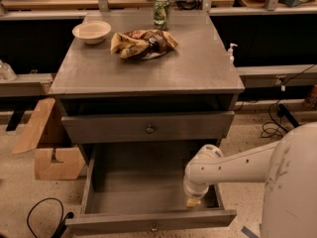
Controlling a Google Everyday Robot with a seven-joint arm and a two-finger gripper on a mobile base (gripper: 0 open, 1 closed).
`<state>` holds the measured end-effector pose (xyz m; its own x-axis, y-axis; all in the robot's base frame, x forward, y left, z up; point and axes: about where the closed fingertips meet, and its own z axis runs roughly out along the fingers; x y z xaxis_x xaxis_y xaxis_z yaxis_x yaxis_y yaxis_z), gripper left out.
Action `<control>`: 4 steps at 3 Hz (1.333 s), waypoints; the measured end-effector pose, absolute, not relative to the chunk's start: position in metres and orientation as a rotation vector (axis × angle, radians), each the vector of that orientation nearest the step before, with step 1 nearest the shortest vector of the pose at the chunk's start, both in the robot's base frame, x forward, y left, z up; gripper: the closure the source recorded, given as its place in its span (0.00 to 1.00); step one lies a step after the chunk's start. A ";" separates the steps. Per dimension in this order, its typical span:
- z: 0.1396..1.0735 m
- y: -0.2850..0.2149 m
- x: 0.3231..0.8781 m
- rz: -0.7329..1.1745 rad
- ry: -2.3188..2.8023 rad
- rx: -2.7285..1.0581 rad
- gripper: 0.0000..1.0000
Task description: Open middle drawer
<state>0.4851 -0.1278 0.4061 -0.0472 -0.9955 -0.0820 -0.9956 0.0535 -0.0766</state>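
Observation:
The middle drawer (148, 221) is the wide shallow grey one that stands pulled far out of the grey cabinet (148, 73), its inside bare. A small brass knob (154, 227) sits at the centre of its front. Above it, a smaller drawer (114, 128) with its own brass knob is nearly shut. My gripper (193, 201) hangs at the end of the white arm (233, 165). It reaches down inside the open drawer at its right side, just behind the front panel. Any lower drawer is hidden under the open one.
On the cabinet top are a white bowl (91, 31), a crumpled snack bag (142, 43) and a green can (161, 13). A cardboard box (47, 143) lies on the floor at the left. Cables (275, 125) run on the floor at the right. Benches stand behind.

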 end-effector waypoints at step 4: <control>0.518 -0.178 0.519 -0.009 2.091 -2.038 0.96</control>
